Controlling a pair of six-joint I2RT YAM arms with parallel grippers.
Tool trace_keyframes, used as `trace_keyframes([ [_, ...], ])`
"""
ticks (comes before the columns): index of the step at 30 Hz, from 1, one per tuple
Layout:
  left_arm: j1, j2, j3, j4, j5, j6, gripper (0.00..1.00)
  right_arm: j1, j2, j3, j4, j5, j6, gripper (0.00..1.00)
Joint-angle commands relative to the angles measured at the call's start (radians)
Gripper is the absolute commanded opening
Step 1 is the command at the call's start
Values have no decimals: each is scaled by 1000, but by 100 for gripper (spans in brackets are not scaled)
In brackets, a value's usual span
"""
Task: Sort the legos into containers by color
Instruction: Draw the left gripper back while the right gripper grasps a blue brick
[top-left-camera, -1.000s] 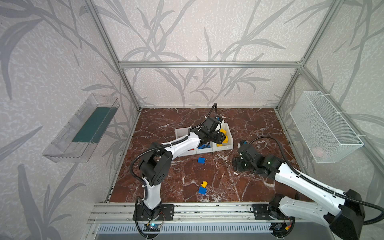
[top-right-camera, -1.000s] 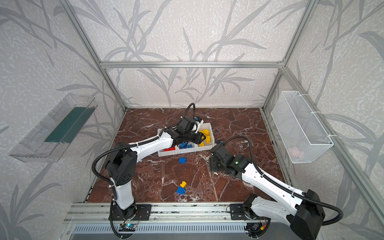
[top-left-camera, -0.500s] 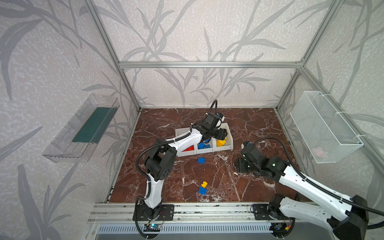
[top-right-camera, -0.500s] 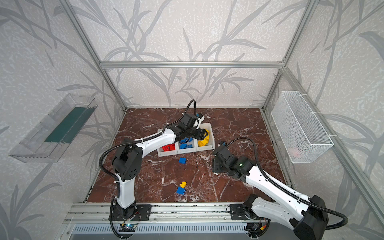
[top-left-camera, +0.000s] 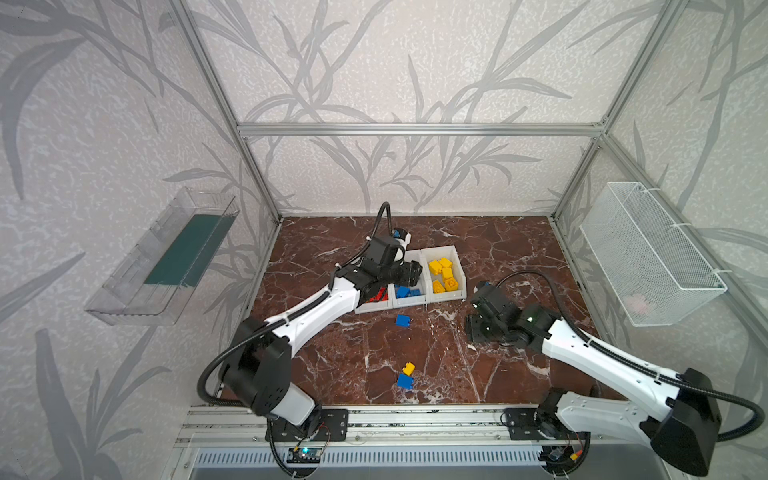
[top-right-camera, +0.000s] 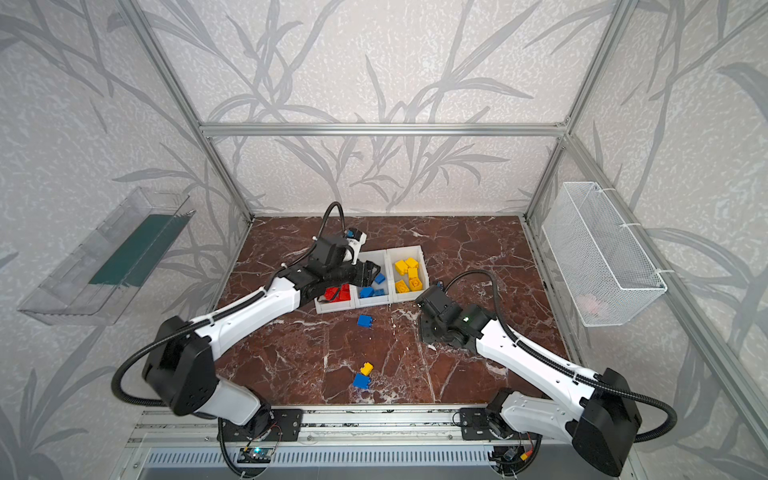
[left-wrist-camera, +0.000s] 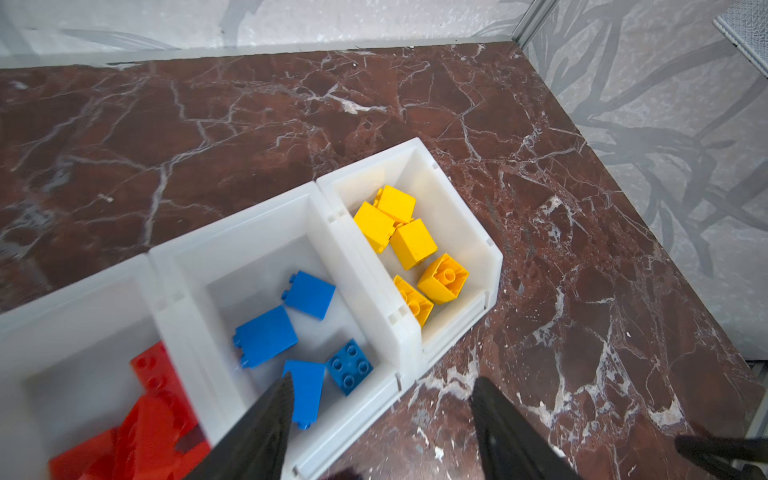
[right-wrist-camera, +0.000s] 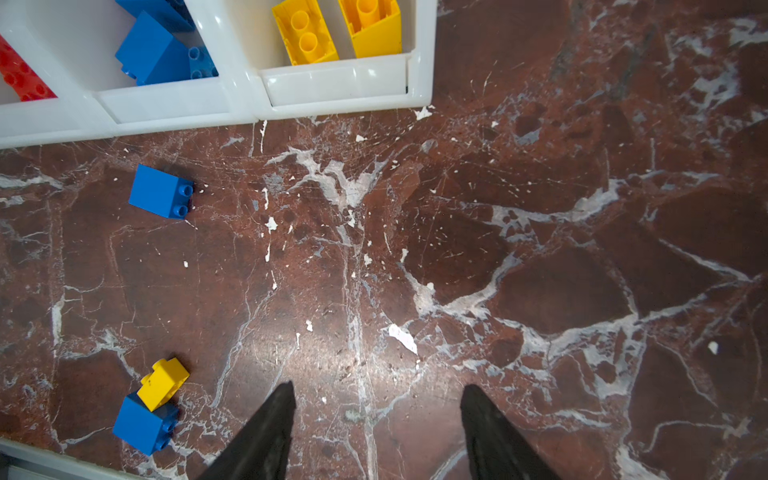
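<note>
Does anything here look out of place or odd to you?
Three bricks lie loose on the marble tabletop outside the white bins: a lone blue brick just before the bins, and a yellow brick propped on a second blue brick nearer the front.

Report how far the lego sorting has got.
Done: five yellow bricks, four blue bricks and several red bricks lie in their own white bins. In hand: nothing; the left gripper is over the bins' edge, the right gripper over bare table, jaws open on both. Left: a lone blue brick, plus a yellow brick touching another blue brick.
</note>
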Motion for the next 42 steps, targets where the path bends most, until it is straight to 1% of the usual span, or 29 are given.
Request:
trace_keyframes([
  [1, 13, -111, -107, -6, -48, -37, 71, 33, 60, 71, 33, 4, -47, 64],
  [5, 28, -257, -218, -44, -116, -59, 73, 76, 161, 129, 57, -2, -61, 65],
  [10, 61, -440, -360, -78, -182, -102, 74, 98, 296, 212, 91, -43, -95, 65],
  [13, 77, -536, -414, -130, -221, -114, 74, 113, 389, 270, 112, -65, -124, 65],
  [16, 82, -623, -459, -168, -235, -138, 75, 138, 489, 357, 102, -79, -144, 65],
  [18, 83, -672, -498, -174, -238, -168, 75, 160, 565, 417, 87, -60, -135, 65],
  [20, 83, -715, -534, -166, -237, -202, 75, 182, 633, 476, 62, -9, -92, 66],
  [23, 83, -751, -560, -170, -240, -210, 75, 204, 719, 548, 60, 19, -41, 67],
  [25, 83, -759, -559, -187, -249, -199, 75, 216, 769, 595, 56, 42, -25, 68],
  [26, 84, -760, -555, -195, -252, -193, 75, 222, 793, 619, 49, 53, 10, 68],
  [29, 84, -762, -553, -212, -246, -185, 75, 228, 848, 671, 40, 68, 51, 68],
  [33, 83, -766, -569, -199, -224, -195, 75, 229, 873, 677, 68, 99, 115, 70],
  [42, 83, -741, -573, -184, -207, -184, 75, 229, 935, 709, 66, 109, 161, 71],
])
